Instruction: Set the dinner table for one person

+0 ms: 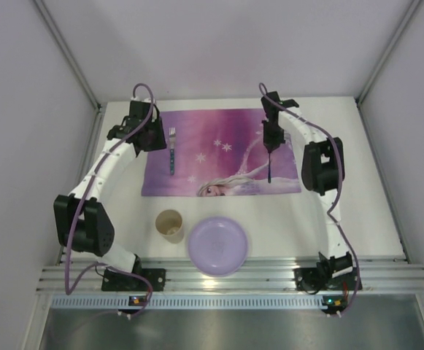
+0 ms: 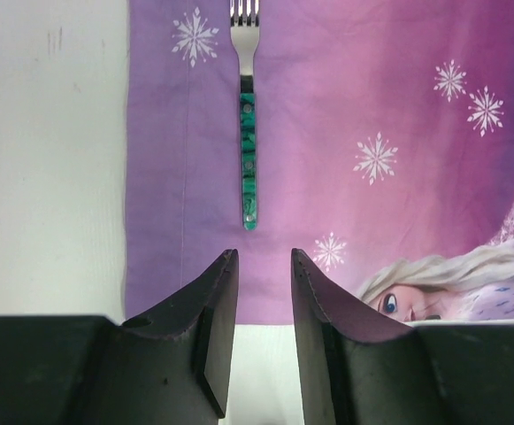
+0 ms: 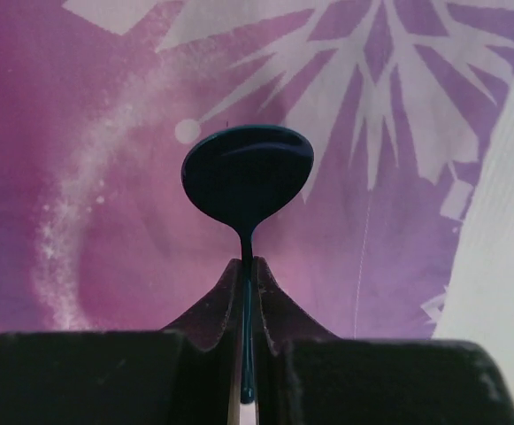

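Beneath everything, the large flat matte white rectangular dinner table (image 1: 357, 211), carrying a purple-pink cartoon-printed placemat (image 1: 219, 146) at its far middle, a round lilac plate (image 1: 217, 246) and beige cup (image 1: 170, 224) near the front. Over the placemat, left gripper (image 2: 258, 261) narrowly parted, empty, just short of a green-handled metal fork (image 2: 249, 133); right gripper (image 3: 249, 264) pinched on a dark spoon (image 3: 248, 173).

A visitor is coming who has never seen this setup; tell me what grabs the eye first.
The purple-pink cartoon placemat dominates the far middle of the white table. A green-handled fork lies on its left part, while the right pincer grips a dark spoon over its right part. Nearer the arms stand a tan cup and a lilac plate.
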Available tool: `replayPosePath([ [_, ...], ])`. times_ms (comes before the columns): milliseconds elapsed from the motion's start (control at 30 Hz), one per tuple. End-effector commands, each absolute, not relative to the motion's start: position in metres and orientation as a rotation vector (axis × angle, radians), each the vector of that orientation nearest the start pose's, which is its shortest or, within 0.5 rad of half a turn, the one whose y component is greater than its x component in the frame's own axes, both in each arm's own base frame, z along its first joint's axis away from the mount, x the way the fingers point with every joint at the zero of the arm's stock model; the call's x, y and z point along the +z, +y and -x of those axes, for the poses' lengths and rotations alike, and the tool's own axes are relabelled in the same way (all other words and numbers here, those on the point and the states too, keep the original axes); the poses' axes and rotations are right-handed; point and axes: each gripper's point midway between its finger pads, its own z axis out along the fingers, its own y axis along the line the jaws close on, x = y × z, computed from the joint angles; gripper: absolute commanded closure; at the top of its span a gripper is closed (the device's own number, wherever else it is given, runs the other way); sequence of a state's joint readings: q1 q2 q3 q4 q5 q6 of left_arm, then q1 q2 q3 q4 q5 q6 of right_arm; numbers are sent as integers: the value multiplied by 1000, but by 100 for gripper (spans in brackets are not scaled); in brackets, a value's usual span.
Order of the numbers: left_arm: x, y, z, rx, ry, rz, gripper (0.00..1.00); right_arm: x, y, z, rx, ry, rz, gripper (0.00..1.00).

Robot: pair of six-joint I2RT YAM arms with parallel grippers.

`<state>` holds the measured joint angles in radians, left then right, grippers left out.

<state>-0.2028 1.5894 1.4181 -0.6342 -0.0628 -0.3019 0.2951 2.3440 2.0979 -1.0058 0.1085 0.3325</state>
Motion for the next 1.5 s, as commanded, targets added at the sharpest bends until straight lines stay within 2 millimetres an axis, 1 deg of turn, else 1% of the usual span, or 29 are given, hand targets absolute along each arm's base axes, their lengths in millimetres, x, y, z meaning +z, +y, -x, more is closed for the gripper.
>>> replayPosePath([
  [0, 194, -82, -397, -168, 2357, 181, 64, 69, 145, -495, -6, 2750, -36, 100],
  [33, 196, -81, -394, -172, 2353, 184, 64, 71, 145, -500, -3, 2734, -44, 100],
  [67, 192, -82, -391, -172, 2363, 188, 64, 68, 146, -502, 1, 2735, -46, 100],
  [200, 193, -80, -386, -161, 2365, 191, 64, 73, 152, -513, 26, 2697, -56, 100],
  [333, 190, -80, -377, -150, 2395, 195, 64, 61, 162, -515, 90, 2708, -48, 100],
  [367, 189, -80, -373, -145, 2409, 192, 64, 60, 165, -514, 108, 2713, -44, 90],
  [400, 188, -80, -370, -141, 2416, 192, 64, 59, 169, -513, 138, 2722, -42, 76],
  [433, 188, -79, -365, -136, 2419, 196, 64, 61, 169, -513, 141, 2719, -43, 58],
  [467, 187, -78, -360, -131, 2431, 195, 63, 65, 168, -513, 142, 2713, -46, 16],
  [500, 187, -77, -358, -129, 2432, 197, 62, 67, 168, -512, 143, 2710, -46, 0],
  [600, 189, -76, -342, -138, 2446, 196, 61, 90, 167, -506, 159, 2676, -46, 0],
  [633, 191, -78, -334, -162, 2452, 200, 61, 105, 165, -500, 167, 2660, -47, 0],
  [667, 189, -79, -325, -170, 2474, 201, 61, 114, 164, -496, 172, 2651, -60, 0],
  [700, 195, -81, -317, -191, 2460, 196, 60, 112, 162, -484, 175, 2673, -66, 0],
  [733, 190, -86, -307, -223, 2481, 193, 60, 138, 163, -477, 205, 2627, -66, 0],
  [767, 189, -89, -300, -242, 2487, 190, 59, 147, 162, -473, 227, 2603, -76, 0],
  [800, 196, -91, -290, -279, 2468, 187, 59, 136, 160, -456, 224, 2642, -73, 0],
  [833, 188, -96, -278, -319, 2500, 184, 58, 158, 160, -446, 243, 2596, -68, 0],
  [867, 187, -102, -268, -357, 2511, 176, 58, 161, 158, -440, 246, 2590, -64, 0],
  [900, 191, -103, -259, -383, 2498, 177, 58, 149, 154, -424, 231, 2630, -63, 0],
  [933, 184, -105, -248, -402, 2522, 190, 57, 159, 152, -415, 241, 2612, -62, 0],
  [967, 185, -110, -240, -437, 2524, 177, 57, 157, 149, -409, 237, 2622, -64, 0],
  [1000, 190, -114, -231, -483, 2508, 166, 57, 145, 145, -396, 220, 2662, -63, 0],
  [1033, 183, -116, -221, -496, 2535, 175, 56, 148, 148, -388, 253, 2665, -55, 0],
  [1100, 182, -114, -208, -494, 2541, 172, 55, 138, 145, -377, 250, 2701, -49, 0],
  [1200, 176, -108, -189, -469, 2588, 174, 55, 135, 145, -372, 256, 2717, -44, 0],
  [1267, 173, -99, -178, -417, 2599, 200, 54, 135, 146, -372, 256, 2722, -38, 0],
  [1367, 167, -88, -169, -348, 2618, 223, 54, 140, 148, -375, 269, 2717, -37, 0],
  [1467, 159, -87, -161, -349, 2641, 222, 54, 143, 148, -375, 274, 2715, -34, 0],
])
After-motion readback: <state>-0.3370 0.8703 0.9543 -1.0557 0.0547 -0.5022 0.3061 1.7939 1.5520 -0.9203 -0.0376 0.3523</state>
